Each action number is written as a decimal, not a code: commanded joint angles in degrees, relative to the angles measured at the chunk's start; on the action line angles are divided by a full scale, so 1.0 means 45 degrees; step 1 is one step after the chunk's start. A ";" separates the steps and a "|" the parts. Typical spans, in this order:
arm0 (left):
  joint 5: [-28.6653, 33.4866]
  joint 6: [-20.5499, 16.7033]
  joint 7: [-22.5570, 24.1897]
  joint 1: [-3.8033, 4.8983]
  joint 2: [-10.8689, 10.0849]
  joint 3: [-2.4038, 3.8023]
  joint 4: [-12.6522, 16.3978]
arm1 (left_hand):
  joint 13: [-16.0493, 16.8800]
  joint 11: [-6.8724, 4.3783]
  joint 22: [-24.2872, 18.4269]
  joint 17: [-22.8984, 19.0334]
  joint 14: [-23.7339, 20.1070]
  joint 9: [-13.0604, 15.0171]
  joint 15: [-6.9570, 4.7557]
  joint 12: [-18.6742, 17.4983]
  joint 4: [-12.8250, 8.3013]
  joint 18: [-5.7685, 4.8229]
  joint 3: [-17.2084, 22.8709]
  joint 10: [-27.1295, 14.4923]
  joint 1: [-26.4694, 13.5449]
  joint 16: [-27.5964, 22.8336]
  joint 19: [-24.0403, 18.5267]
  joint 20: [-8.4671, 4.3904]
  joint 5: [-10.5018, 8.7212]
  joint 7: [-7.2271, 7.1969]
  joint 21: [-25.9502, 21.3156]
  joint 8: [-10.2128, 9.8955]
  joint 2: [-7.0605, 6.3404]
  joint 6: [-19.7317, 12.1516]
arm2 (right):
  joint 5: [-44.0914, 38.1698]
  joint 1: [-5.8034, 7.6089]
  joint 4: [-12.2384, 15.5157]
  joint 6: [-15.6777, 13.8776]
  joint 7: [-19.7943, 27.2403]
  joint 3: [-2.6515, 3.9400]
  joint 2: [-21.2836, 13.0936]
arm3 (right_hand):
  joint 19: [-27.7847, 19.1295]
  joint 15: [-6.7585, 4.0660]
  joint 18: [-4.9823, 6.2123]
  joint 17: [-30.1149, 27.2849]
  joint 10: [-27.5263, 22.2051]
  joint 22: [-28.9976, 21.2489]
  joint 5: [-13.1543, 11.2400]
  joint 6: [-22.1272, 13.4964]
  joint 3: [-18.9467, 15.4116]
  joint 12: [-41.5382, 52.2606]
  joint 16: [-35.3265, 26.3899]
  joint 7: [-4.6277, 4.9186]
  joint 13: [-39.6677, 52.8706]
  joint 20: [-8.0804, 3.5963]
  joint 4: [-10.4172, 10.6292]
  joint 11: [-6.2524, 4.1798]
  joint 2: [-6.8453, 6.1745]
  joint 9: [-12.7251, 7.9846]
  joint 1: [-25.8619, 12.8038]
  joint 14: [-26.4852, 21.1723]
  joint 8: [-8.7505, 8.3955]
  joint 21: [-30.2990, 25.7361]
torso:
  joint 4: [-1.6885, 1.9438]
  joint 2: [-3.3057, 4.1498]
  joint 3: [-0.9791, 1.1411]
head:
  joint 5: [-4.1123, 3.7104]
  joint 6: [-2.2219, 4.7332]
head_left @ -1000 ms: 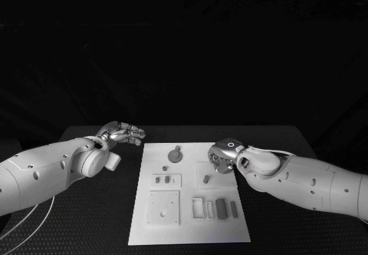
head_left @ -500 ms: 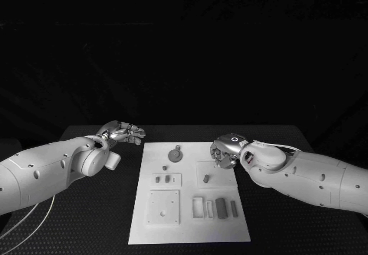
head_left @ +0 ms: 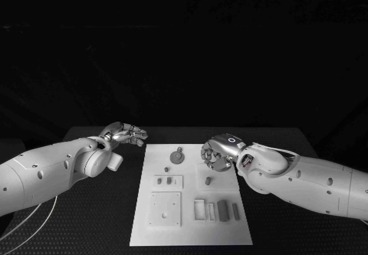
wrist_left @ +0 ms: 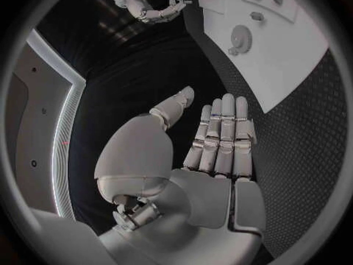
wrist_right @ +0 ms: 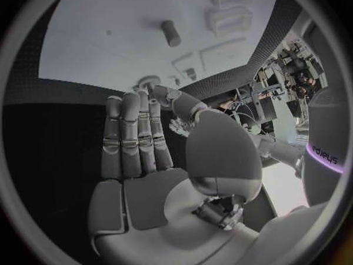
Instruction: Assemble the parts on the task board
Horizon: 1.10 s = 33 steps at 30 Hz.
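The white task board (head_left: 192, 226) lies in the middle of the black table. On it are grey parts: a round toothed piece (head_left: 177, 156) at the far end, a short peg (head_left: 208, 180), two small pieces in a square recess (head_left: 163, 180) and several bars (head_left: 222, 209) near the front. My right hand (head_left: 217, 152) hovers over the board's far right part, next to the round piece, holding nothing. In the right wrist view its fingers (wrist_right: 136, 138) show against the black background. My left hand (head_left: 124, 133) hangs off the board's far left corner, with fingers (wrist_left: 220, 141) straight and empty.
A square plate with holes (head_left: 164, 207) sits on the board's near left. Bare black table (head_left: 92, 223) flanks the board on both sides. A thin cable (head_left: 31, 223) loops under my left arm.
My right hand has moved a little to the left and farther over the board's far end, towards the round piece. The left hand has barely moved.
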 commanded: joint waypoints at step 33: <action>0.0034 0.0005 0.0140 0.0033 0.0268 0.0008 -0.0185 | -0.0029 -0.0013 -0.0019 0.0089 0.0109 0.0001 -0.0008 0.0059 0.0021 0.0009 -0.0089 0.0030 0.0026 -0.0109 0.0109 -0.0038 -0.0061 0.0000 -0.0061 0.0061 0.0059 -0.0040 | -0.0406 -0.1428 0.0174 0.0521 0.0497 -0.0642 0.2313 | 0.0124 -0.0136 0.0182 -0.0020 0.0049 0.0251 0.0060 0.0056 0.0071 -0.0012 0.0068 -0.0002 0.0041 -0.0022 0.0008 0.0002 0.0657 0.0066 0.0510 0.0006 0.0022 0.0051 | 0.0046 0.0012 -0.0014 | 0.1187 -0.0493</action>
